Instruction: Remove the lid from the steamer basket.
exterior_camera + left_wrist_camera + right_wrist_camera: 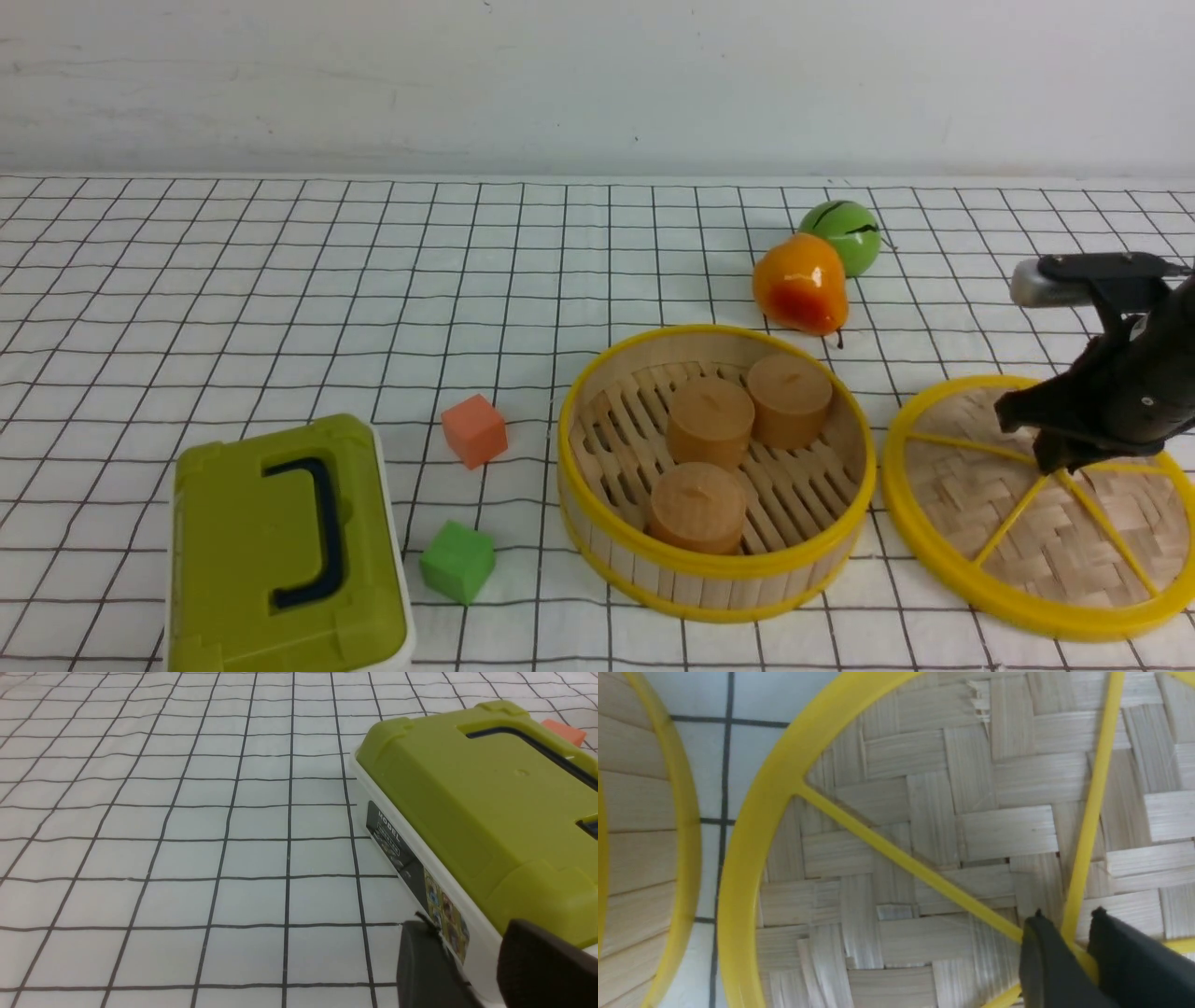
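Observation:
The steamer basket stands uncovered at the centre right of the front view, with three tan round cakes on its slatted floor. The lid lies flat on the cloth just right of the basket, apart from it. My right gripper points down onto the middle of the lid. In the right wrist view the right gripper is shut on the yellow centre knob of the lid, and the basket wall shows beside it. My left gripper is open beside the green box.
An olive-green box with a dark handle sits at the front left, close to the left fingers. An orange cube and a green cube lie between the box and the basket. An orange fruit and a green ball sit behind the basket.

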Controlling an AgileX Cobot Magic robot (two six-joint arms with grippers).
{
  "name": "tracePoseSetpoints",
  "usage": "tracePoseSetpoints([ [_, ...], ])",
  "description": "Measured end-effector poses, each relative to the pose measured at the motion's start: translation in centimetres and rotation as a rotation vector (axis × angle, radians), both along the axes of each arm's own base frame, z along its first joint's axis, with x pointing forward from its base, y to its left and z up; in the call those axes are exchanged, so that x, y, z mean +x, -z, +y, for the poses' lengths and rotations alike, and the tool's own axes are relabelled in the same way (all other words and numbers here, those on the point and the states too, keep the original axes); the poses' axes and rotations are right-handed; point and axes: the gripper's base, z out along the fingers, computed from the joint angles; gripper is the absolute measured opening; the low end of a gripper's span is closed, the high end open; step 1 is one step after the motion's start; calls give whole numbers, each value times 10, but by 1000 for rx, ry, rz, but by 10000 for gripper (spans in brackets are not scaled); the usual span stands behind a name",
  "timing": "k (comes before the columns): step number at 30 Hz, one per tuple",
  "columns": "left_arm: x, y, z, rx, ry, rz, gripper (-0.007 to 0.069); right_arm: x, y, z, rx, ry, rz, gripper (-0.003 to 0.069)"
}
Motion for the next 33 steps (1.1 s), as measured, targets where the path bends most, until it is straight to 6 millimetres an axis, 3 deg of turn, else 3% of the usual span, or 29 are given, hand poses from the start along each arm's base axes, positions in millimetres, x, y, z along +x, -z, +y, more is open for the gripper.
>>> tracePoseSetpoints([
  [3,0,0,0,0,0,0,239,1,2,0,3,3,-1,157],
  [5,0,0,0,0,0,0,239,1,1,1,20,13,-4,252],
  [9,0,0,0,0,0,0,239,-3,-9,3,46,25,-14,342],
  [12,0,0,0,0,0,0,239,-18,-51,5,77,30,-112,370],
  [16,0,0,0,0,0,0,239,-54,-120,9,96,-16,-316,316],
  [18,0,0,0,0,0,0,239,-66,-136,11,100,-37,-367,283],
  [19,0,0,0,0,0,0,239,-87,-160,13,100,-69,-443,232],
  [21,0,0,0,0,0,0,239,-114,-185,16,102,-108,-522,161],
  [22,0,0,0,0,0,0,239,-117,-187,16,104,-109,-529,153],
  [23,0,0,0,0,0,0,239,-140,-201,18,104,-140,-581,95],
  [27,0,0,0,0,0,0,239,-193,-215,21,107,-166,-697,-16],
  [33,0,0,0,0,0,0,239,-239,-199,22,104,-163,-779,-22],
])
